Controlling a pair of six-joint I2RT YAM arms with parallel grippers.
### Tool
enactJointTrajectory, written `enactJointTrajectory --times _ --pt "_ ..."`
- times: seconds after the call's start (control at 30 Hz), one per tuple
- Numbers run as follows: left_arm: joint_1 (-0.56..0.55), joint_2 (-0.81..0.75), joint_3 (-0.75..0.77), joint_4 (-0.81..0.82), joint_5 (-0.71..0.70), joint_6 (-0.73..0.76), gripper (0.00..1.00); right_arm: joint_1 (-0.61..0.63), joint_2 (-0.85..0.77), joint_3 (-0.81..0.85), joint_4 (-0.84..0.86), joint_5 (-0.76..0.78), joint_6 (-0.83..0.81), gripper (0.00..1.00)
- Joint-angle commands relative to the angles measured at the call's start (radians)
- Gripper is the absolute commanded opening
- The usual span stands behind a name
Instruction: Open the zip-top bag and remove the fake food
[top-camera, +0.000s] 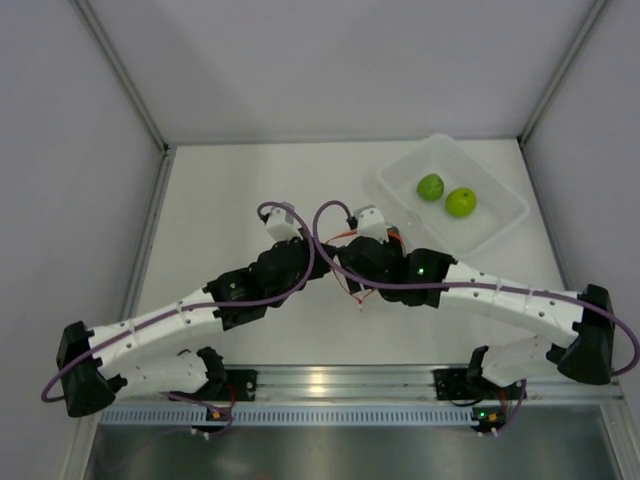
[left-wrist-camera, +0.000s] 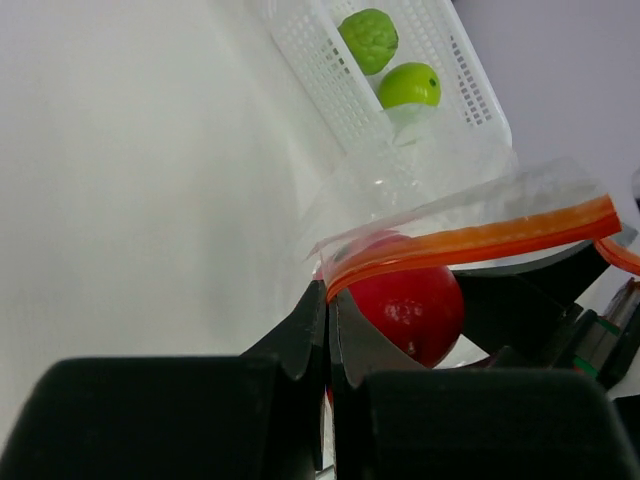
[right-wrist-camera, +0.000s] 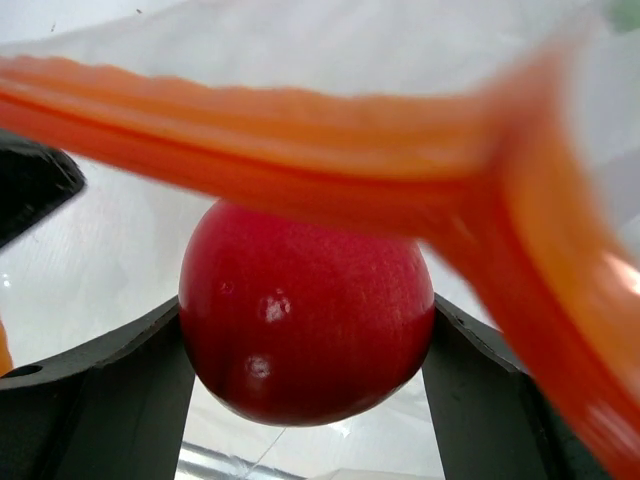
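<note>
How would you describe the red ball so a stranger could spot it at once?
At the middle of the white table, the left arm and the right arm meet at a clear zip-top bag with an orange strip. Right by that strip is the red ball, gripped by the right tool. It is the only red one; the two green balls lie in the clear tub.

No lettering, label, brand, number or sign can be read anywhere, whether on the zip-top bag (left-wrist-camera: 480, 240), the red ball (right-wrist-camera: 305, 320) or the far-right tub (top-camera: 500, 215).
</note>
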Motion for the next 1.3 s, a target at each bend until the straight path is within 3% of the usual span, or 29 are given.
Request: enactJointTrajectory --times 0.0,0.13,0.3,0.4,0.83,1.0,1.13,1.27 --pt "-0.013 -0.026 -0.007 0.021 -0.060 -0.005 0.00 -0.019 -0.122 -0.045 0.031 0.022 0.016 0.38" --pt "-0.068 0.008 0.002 0.021 -0.115 -0.031 0.00 -0.042 -0.182 -0.087 0.100 0.048 0.048 0.36" --pt "-0.232 0.053 0.071 0.023 -0.242 -0.054 0.00 -0.047 -0.088 -0.041 0.099 0.036 0.052 0.35" --pt "-0.254 0.069 0.111 0.023 -0.268 -0.053 0.00 -0.047 -0.034 -0.024 0.098 0.032 0.063 0.35" --pt "-0.258 0.154 0.154 0.020 -0.416 -0.005 0.00 -0.044 0.023 0.041 0.039 -0.059 0.077 0.34" --pt "-0.254 0.168 0.154 0.018 -0.440 0.009 0.00 -0.047 -0.037 -0.018 0.108 -0.166 0.049 0.34" --pt "-0.194 0.149 0.125 0.012 -0.365 -0.007 0.00 -0.046 -0.092 -0.050 0.094 -0.188 0.036 0.33" --pt "-0.168 0.137 0.082 0.015 -0.381 -0.007 0.00 -0.046 -0.175 -0.082 0.114 -0.177 0.032 0.33"
